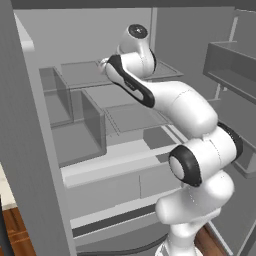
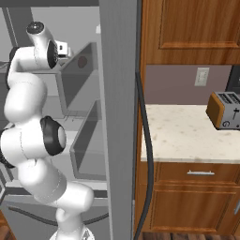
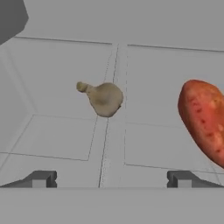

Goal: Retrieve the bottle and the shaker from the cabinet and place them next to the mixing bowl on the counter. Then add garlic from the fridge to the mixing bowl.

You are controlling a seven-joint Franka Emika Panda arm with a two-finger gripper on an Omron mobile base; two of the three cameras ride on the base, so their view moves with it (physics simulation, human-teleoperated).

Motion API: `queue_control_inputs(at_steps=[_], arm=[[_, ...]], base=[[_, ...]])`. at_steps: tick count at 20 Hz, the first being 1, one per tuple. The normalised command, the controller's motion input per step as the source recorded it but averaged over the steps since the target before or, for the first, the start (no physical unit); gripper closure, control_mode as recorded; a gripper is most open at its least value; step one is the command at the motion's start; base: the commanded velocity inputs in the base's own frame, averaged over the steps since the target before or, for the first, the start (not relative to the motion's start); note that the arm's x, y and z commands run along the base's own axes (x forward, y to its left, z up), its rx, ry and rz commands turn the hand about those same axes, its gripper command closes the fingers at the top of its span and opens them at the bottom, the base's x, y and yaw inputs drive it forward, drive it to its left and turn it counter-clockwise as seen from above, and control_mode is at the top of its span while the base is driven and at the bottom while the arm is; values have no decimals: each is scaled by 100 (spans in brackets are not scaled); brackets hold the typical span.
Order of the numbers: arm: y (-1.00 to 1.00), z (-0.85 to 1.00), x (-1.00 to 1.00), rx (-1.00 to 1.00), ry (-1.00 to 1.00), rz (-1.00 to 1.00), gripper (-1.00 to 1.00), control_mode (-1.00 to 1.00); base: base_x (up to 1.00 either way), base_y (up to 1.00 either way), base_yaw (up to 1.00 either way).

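The garlic (image 3: 104, 99), a pale tan bulb with a short stalk pointing left, lies on a grey fridge shelf (image 3: 57, 87) in the hand view, ahead of my gripper (image 3: 112, 180) and a little left of its middle line. My two fingertips (image 3: 43, 179) stand wide apart, open, with nothing between them. In the left base view my arm (image 1: 170, 100) reaches into the open fridge (image 1: 80, 140) at upper-shelf height. The bottle, the shaker and the mixing bowl are out of view.
A red, speckled, oblong vegetable (image 3: 204, 120) lies on the same shelf to the right of the garlic. The grey fridge door (image 2: 117, 117) stands beside my arm. Right of it are a light stone counter (image 2: 187, 133), a toaster (image 2: 225, 110) and wooden cabinets (image 2: 187, 23).
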Motion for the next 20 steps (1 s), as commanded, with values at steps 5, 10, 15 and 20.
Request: queue_control_inputs(at_steps=[5, 10, 15, 20], arm=[[0, 5, 22, 0, 2, 0, -100, -100], [6, 0, 22, 0, 4, 6, -100, -100], [13, 0, 26, 0, 7, 11, -100, -100], [4, 0, 8, 0, 1, 4, -100, -100]], base=[[0, 0, 0], [0, 0, 0], [0, 0, 0], [0, 0, 0]])
